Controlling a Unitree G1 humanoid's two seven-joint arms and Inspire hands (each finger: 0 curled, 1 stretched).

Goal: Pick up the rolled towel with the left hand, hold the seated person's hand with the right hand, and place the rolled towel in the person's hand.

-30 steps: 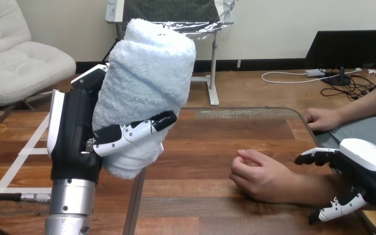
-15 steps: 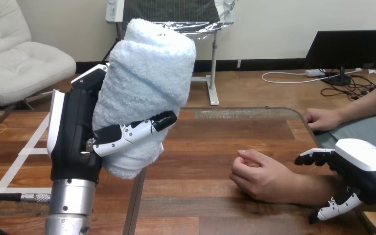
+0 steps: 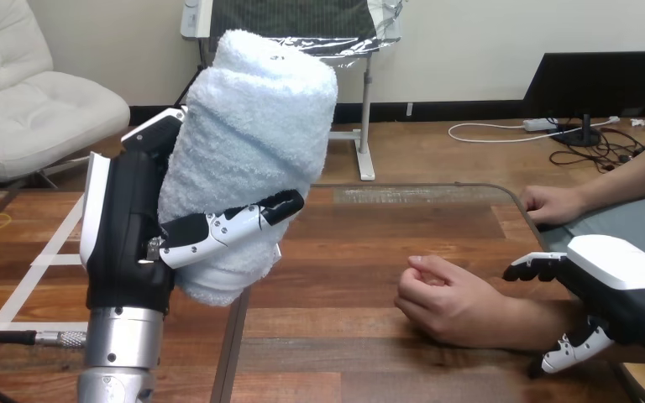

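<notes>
left hand [image 3: 126, 243] clamped on upright rolled towel [image 3: 252, 143], raised over the table's [image 3: 361, 243] left side. right hand [image 3: 617, 281] beside the person's wrist [image 3: 512, 323]; its grip cannot be told.

The rolled towel [image 3: 252, 143] clasped in the left hand [image 3: 130, 243] is thick terry cloth, matt, with a fluffy looped pile that looks rough. That hand has smooth, glossy white plastic shells over a matt black body. Below it, the forearm [image 3: 117, 348] is brushed silver metal with a dull shine. The right hand [image 3: 617, 281] has the same glossy white plastic shell on its back. Beneath both hands the table [image 3: 361, 227] is reddish wood, grained and smooth, with a soft sheen.
</notes>
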